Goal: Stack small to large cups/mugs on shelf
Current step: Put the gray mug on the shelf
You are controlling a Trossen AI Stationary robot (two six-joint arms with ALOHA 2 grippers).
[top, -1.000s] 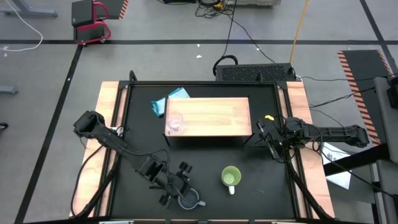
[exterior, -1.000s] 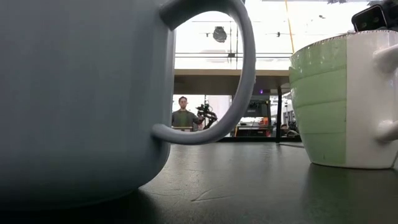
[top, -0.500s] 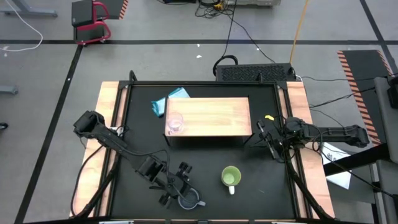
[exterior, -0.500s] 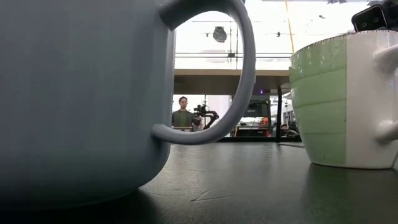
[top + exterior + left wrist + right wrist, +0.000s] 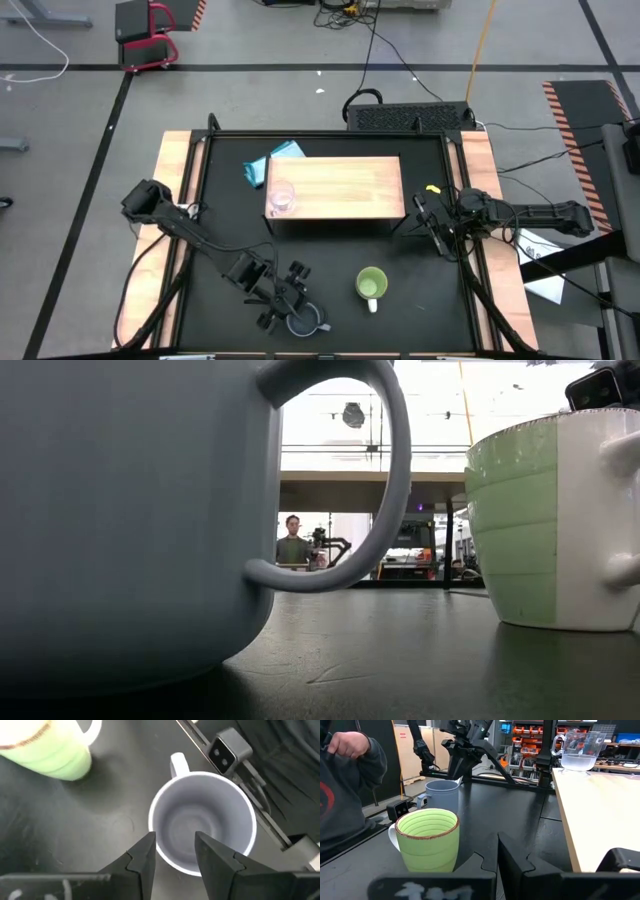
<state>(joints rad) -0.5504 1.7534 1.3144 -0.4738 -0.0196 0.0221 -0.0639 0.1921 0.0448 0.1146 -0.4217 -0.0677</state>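
From above, the shelf [image 5: 335, 187] stands at the back of the black counter [image 5: 420, 300], with the small clear glass cup [image 5: 281, 198] on its left end and a blue cloth [image 5: 268, 164] partly tucked behind that corner. The left gripper [image 5: 291, 307] sits over the grey-blue mug [image 5: 304, 320] at the counter's front edge and covers much of the mug's rim. The green mug [image 5: 371, 285] stands apart to the right, white handle toward the front. The right gripper [image 5: 432, 222] waits at the right end of the shelf, fingers closed on nothing. At counter level, the grey-blue mug fills the left side, cut off at the top, so no fingers show there; the green mug is cropped at the right edge, and through the grey-blue handle a distant person [image 5: 292, 546] is small and hard to make out. In the left wrist view, the two dark fingers [image 5: 142, 856] stand open across the near wall of the grey-blue mug, one outside it and one over its inside, not pressed shut on it. In the right wrist view, both mugs stand beyond the closed fingers, the left arm's fingers reach down at the grey-blue mug, the glass cup sits on the shelf's far end, and a person's sleeve [image 5: 345, 795] is cut off at the edge.
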